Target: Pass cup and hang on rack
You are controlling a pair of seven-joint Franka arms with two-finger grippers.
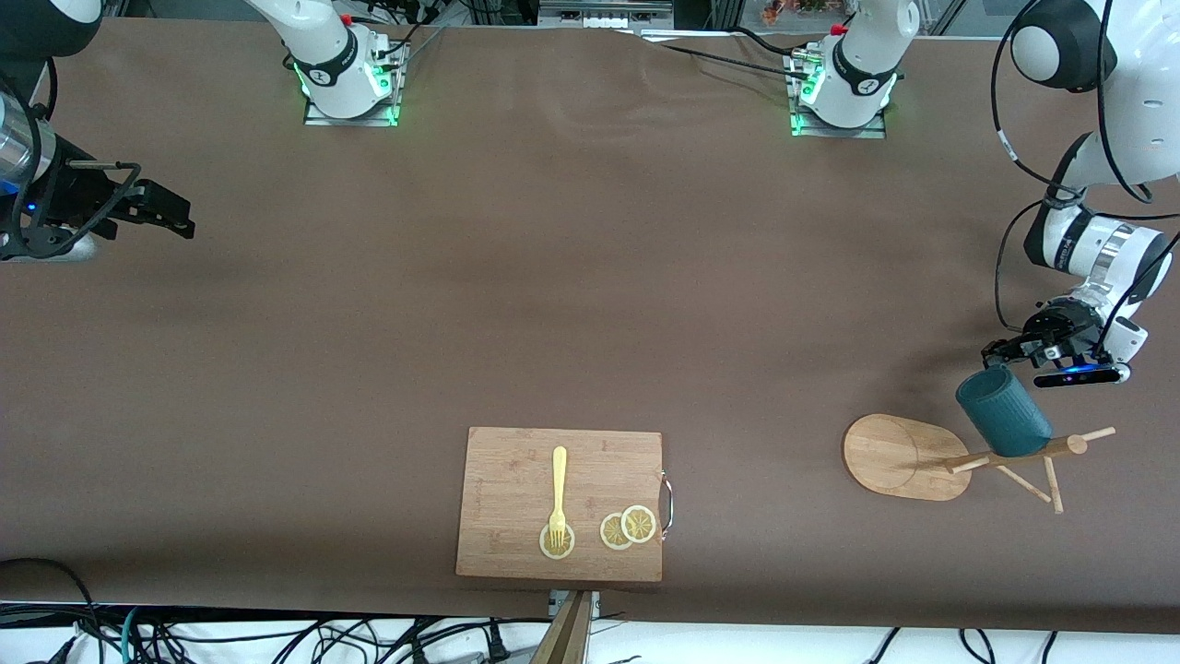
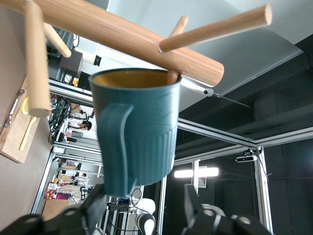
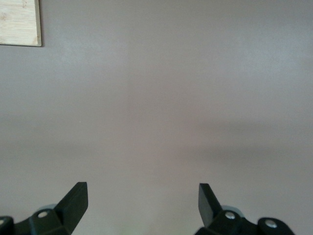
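Note:
The teal ribbed cup hangs on a peg of the wooden rack, which stands at the left arm's end of the table. In the left wrist view the cup hangs mouth against the rack's pole, its handle toward the camera. My left gripper is open just beside the cup's bottom; its fingers stand wide on either side and do not grip it. My right gripper is open and empty over bare table at the right arm's end, and waits.
A bamboo cutting board lies near the table's front edge at the middle, with a yellow fork and lemon slices on it. Its corner shows in the right wrist view.

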